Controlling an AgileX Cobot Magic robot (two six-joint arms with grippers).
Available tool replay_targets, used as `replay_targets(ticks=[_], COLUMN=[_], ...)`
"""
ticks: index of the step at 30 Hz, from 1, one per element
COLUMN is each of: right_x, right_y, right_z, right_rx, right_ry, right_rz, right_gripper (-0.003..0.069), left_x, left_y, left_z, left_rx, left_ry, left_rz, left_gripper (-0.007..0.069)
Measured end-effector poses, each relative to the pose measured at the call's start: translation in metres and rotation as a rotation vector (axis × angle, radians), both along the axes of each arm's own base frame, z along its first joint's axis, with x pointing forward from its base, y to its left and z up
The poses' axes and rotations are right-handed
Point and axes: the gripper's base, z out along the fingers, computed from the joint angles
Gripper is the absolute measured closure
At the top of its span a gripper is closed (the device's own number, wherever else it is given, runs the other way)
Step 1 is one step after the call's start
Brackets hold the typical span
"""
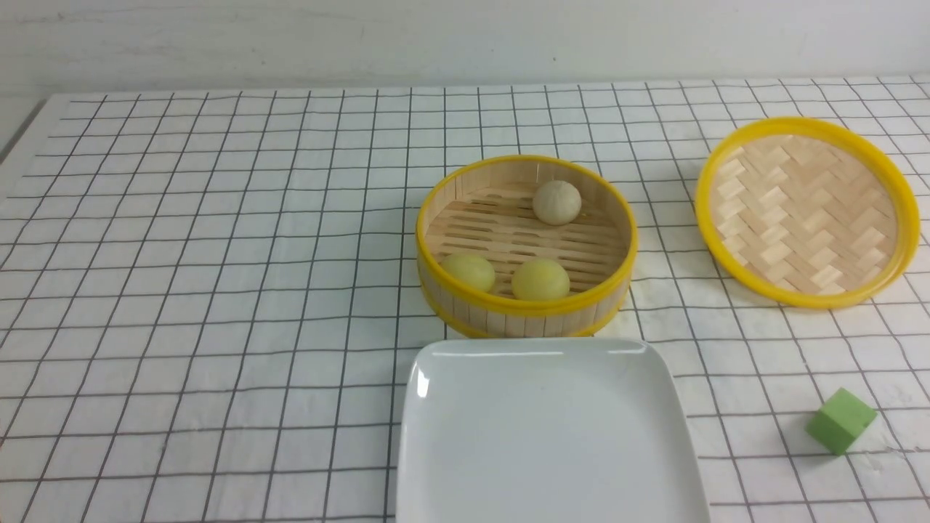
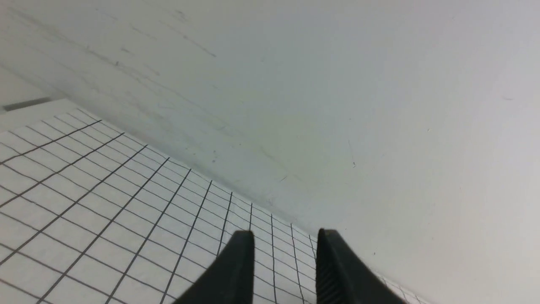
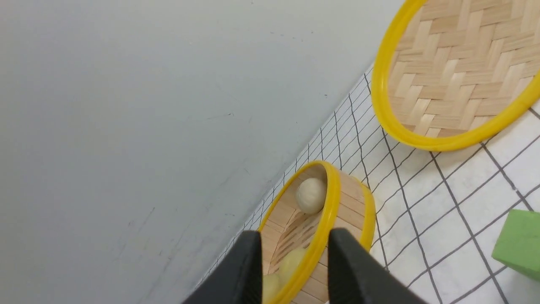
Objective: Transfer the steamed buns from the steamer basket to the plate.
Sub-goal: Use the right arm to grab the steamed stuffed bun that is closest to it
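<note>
Across the checked worktop [image 1: 182, 290], nothing of the task looks done yet: all three transfers are still ahead.

The plate [image 1: 538, 347], the largest piece, lies nearest the robot, just in front of the steamer basket, and it is bare. Its near edge is cut off by the bottom of the front view. Well apart to the right rests the woven lid [image 1: 803, 214], off the basket.

The steamer basket [image 1: 508, 319] stands mid-worktop with every bun inside. The beige bun [image 1: 557, 202] sits near the far wall. The first yellow bun [image 1: 468, 272] and the second yellow bun [image 1: 540, 280] sit side by side against the near wall, whose rim hides their lower parts. A small green cube [image 1: 840, 420] sits alone at the right.

Neither arm shows in the front view. The left hand [image 2: 286, 233] has its fingers apart with nothing between them, pointing toward the back wall. The right hand [image 3: 295, 232] is likewise parted and empty, with the basket beyond its tips. How high either hand hangs I cannot tell.
</note>
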Motion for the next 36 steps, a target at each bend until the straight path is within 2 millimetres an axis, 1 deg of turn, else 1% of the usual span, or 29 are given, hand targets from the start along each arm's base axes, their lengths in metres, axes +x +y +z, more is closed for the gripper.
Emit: replay_targets(ticks=[30, 33, 36], right_x=[0.0000, -0.0004, -0.0008], right_y=[0.0002, 0.0024, 0.0046], right_z=[-0.0001, -0.0013, -0.0026], right_rx=[0.002, -0.025, -0.096], right_ry=[0.001, 0.010, 0.011], right_rz=[0.003, 0.027, 0.051], right_gripper=[0.0417, 0.0417, 0.0417], left_x=[0.0000, 0.0000, 0.0000], left_y=[0.0000, 0.0000, 0.0000], left_z=[0.0001, 0.0001, -0.0002], left_rx=[-0.004, -0.004, -0.004], left_ry=[0.000, 0.000, 0.002], left_rz=[-0.001, -0.001, 0.000], left_gripper=[0.0384, 0.0384, 0.0384])
